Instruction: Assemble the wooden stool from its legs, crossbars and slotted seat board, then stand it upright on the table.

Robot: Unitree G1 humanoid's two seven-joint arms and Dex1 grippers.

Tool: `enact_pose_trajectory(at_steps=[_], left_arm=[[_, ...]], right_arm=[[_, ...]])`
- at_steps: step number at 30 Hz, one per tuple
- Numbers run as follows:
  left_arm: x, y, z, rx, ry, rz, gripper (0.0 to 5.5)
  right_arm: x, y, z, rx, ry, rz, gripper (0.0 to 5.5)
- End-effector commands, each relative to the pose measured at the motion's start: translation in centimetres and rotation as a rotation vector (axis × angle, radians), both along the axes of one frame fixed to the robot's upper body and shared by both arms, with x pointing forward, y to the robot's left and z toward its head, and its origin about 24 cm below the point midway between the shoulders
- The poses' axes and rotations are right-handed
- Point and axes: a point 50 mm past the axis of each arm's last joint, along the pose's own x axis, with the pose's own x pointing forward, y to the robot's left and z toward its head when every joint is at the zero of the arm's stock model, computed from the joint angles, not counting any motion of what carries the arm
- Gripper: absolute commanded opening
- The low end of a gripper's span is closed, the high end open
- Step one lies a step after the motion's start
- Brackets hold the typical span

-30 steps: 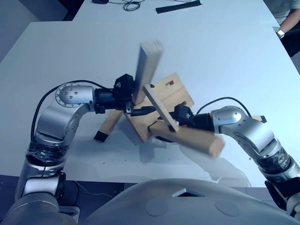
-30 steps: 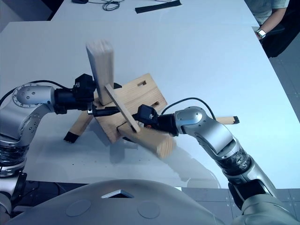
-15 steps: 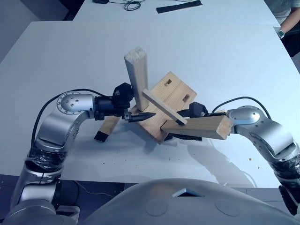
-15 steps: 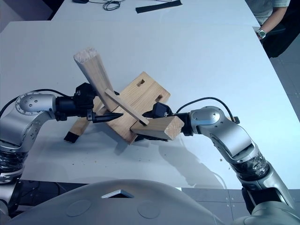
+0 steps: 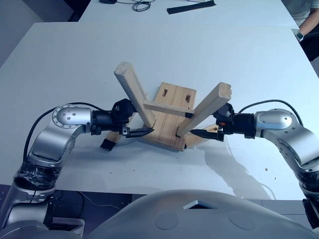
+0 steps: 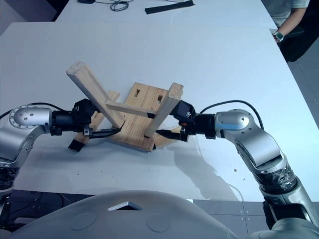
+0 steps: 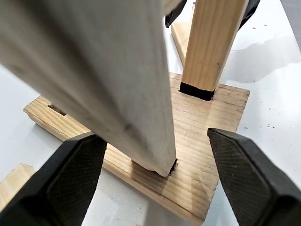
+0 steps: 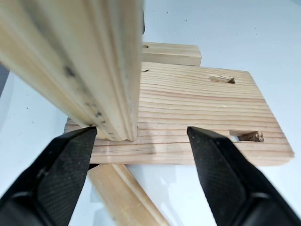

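Note:
The slotted seat board (image 5: 167, 130) lies flat on the table. Two legs stand on it, splayed apart: the left leg (image 5: 133, 93) and the right leg (image 5: 208, 105), joined by a thin crossbar (image 5: 167, 108). My left gripper (image 5: 138, 132) is open at the foot of the left leg, its fingers (image 7: 75, 179) apart on either side of it. At the base of the right leg my right gripper (image 5: 202, 133) is open too, and its fingers (image 8: 56, 179) straddle that leg without pinching it.
A loose leg (image 5: 113, 137) with a black foot lies beside the board's left side. Another loose wooden piece (image 5: 198, 141) lies under its right side. A black strip (image 5: 189, 7) lies on the far table. The table's near edge is close below the arms.
The leg-and-crossbar frame has turned counterclockwise together with the board, still standing splayed on it. My right gripper has drawn back to the right.

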Motion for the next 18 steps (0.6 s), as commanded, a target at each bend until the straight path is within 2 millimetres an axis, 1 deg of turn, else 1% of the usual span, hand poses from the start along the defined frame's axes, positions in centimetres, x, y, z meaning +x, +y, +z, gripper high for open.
enact_pose_trajectory(at_steps=[1, 7, 12, 14, 18], left_arm=[[0.3, 0.1, 0.5, 0.004, -0.022, -0.011, 3.82], [0.1, 0.3, 0.1, 0.044, -0.036, -0.029, 3.82], [-0.1, 0.5, -0.1, 0.064, -0.053, -0.038, 3.82], [-0.2, 0.5, -0.1, 0.062, -0.055, -0.035, 3.82], [-0.4, 0.4, -0.2, 0.059, -0.055, -0.036, 3.82]], right_arm=[[0.1, -0.2, 0.1, -0.014, -0.027, -0.002, 3.54], [-0.3, -1.6, -1.7, -0.155, -0.058, 0.005, 3.54], [-0.9, -4.3, -3.4, -0.288, -0.059, -0.004, 3.54], [-0.8, -4.8, -3.9, -0.305, -0.061, -0.011, 3.54], [-1.1, -5.1, -4.9, -0.309, -0.035, -0.008, 3.54]])
